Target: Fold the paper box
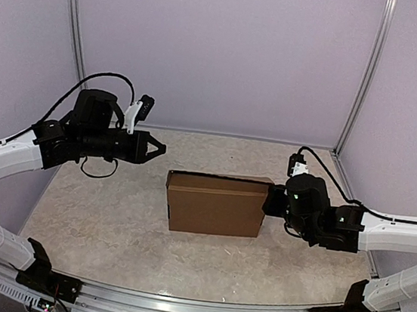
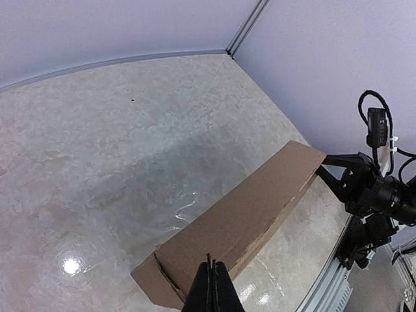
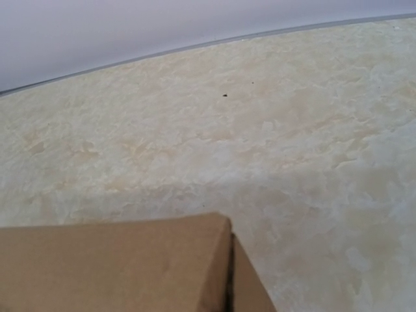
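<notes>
Left gripper (image 2: 212,286) is clenched and empty above the near end of the paper box (image 1: 216,203), which looks not fully closed mid-frame on the table (image 1: 101,226), right gripper (image 1: 270,200) clenched at its right end, so we'd brace there and press the lid flat.

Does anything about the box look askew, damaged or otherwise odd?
Only small things. At the near corner of the box in the left wrist view, a crooked seam gapes slightly, so the end flap seems not fully flush. The right wrist view shows a dark slit at another corner. The lid is not fully closed yet.
</notes>
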Action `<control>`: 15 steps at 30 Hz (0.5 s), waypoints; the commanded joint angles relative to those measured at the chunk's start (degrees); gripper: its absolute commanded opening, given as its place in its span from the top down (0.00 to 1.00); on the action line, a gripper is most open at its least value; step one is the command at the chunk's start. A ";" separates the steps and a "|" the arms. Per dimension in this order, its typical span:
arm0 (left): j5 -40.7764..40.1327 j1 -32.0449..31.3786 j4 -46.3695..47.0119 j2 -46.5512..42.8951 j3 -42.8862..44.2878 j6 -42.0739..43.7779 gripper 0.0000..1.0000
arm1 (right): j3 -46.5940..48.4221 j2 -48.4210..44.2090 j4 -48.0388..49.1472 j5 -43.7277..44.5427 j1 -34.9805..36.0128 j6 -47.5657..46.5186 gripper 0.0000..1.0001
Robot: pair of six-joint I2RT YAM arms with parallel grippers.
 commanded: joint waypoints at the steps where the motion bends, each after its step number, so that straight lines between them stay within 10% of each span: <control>1: 8.71 1.14 6.08 3.79 1.84 -0.99 1.00 | -3.20 3.46 -11.25 -6.31 1.01 0.04 1.00; 15: 13.48 1.62 16.37 6.52 -15.25 -6.99 1.00 | -3.43 4.98 -10.71 -7.37 1.00 0.38 1.00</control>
